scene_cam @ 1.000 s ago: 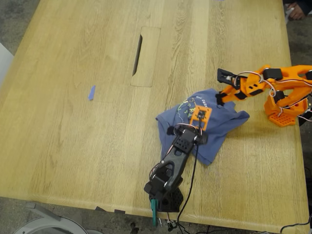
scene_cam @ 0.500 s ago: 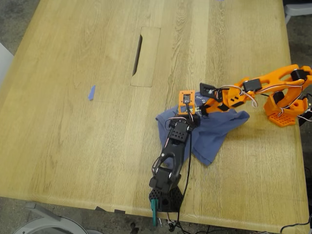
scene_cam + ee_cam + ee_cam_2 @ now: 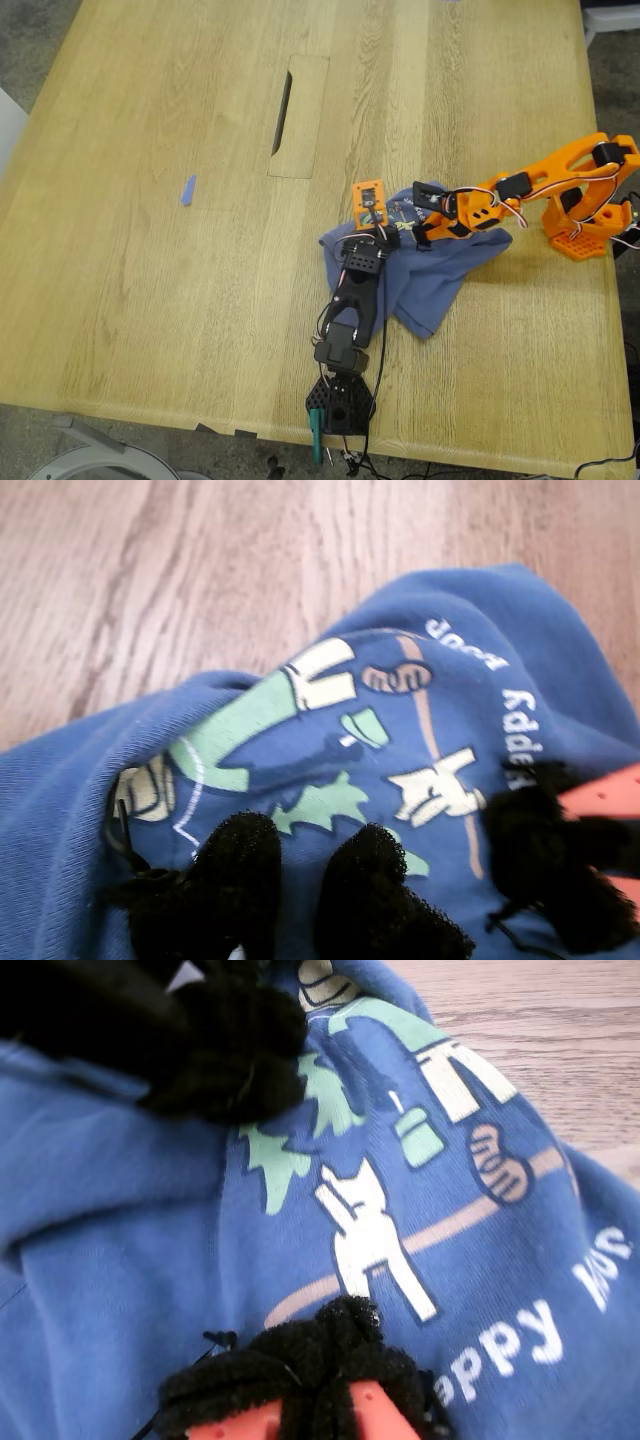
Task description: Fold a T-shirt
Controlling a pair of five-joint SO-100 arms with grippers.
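Observation:
The slate-blue T-shirt [image 3: 440,275] lies crumpled on the wooden table, towards the exterior view's right. Its green and white chest print [image 3: 330,750] [image 3: 380,1210] faces up. My first gripper [image 3: 388,235] [image 3: 300,880], on the black arm, rests its black fuzzy pads on the cloth just below the print, with a narrow gap between them. My second gripper [image 3: 412,228] [image 3: 310,1380], on the orange arm, sits at the opposite side of the print, its pads closed together on the fabric. The two grippers are a few centimetres apart.
A small blue scrap [image 3: 188,190] lies far off towards the exterior view's left. A cable slot [image 3: 283,112] is cut into the table [image 3: 150,300] beyond the shirt. The orange arm's base [image 3: 585,235] stands at the exterior view's right edge and the black base [image 3: 340,405] at the near edge.
The orange arm has reached left across the shirt to the print and its jaws have closed. The black arm has stretched forward, so both grippers now meet at the print.

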